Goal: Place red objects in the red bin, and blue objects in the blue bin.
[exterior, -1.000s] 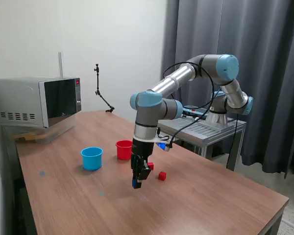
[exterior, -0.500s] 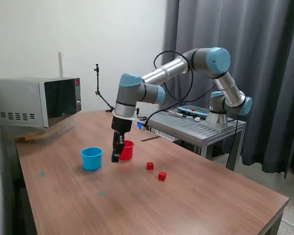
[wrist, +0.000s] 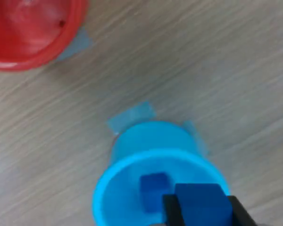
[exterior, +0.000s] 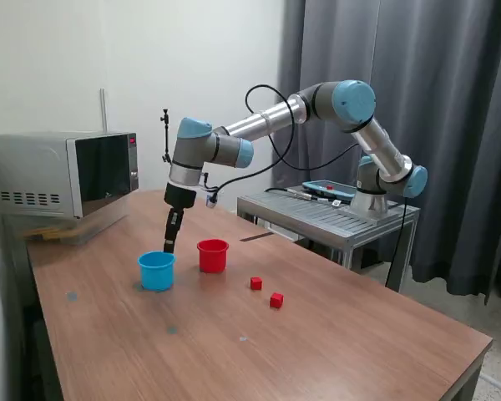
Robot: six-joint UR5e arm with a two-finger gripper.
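My gripper (exterior: 169, 245) hangs just above the rim of the light blue bin (exterior: 156, 270), shut on a dark blue cube. In the wrist view that held blue cube (wrist: 200, 201) sits between the black fingers (wrist: 171, 213) of the gripper (wrist: 203, 214), over the blue bin's (wrist: 104, 197) opening. A second blue cube (wrist: 153, 188) lies inside the bin. The red bin (exterior: 212, 255) stands just to the exterior view's right of the blue one, and its rim (wrist: 61, 40) shows in the wrist view. Two red cubes (exterior: 255, 283) (exterior: 275, 300) lie on the table further right.
A microwave (exterior: 63, 175) stands at the table's back on the exterior view's left. A metal stand (exterior: 334, 215) carrying the arm's base is beyond the table on the right. Blue tape patches (wrist: 132, 115) mark the wooden table (exterior: 334, 351) around the blue bin.
The arm has swung from beside the red cubes to the exterior view's left, past the red bin, carrying the blue cube to just above the blue bin.
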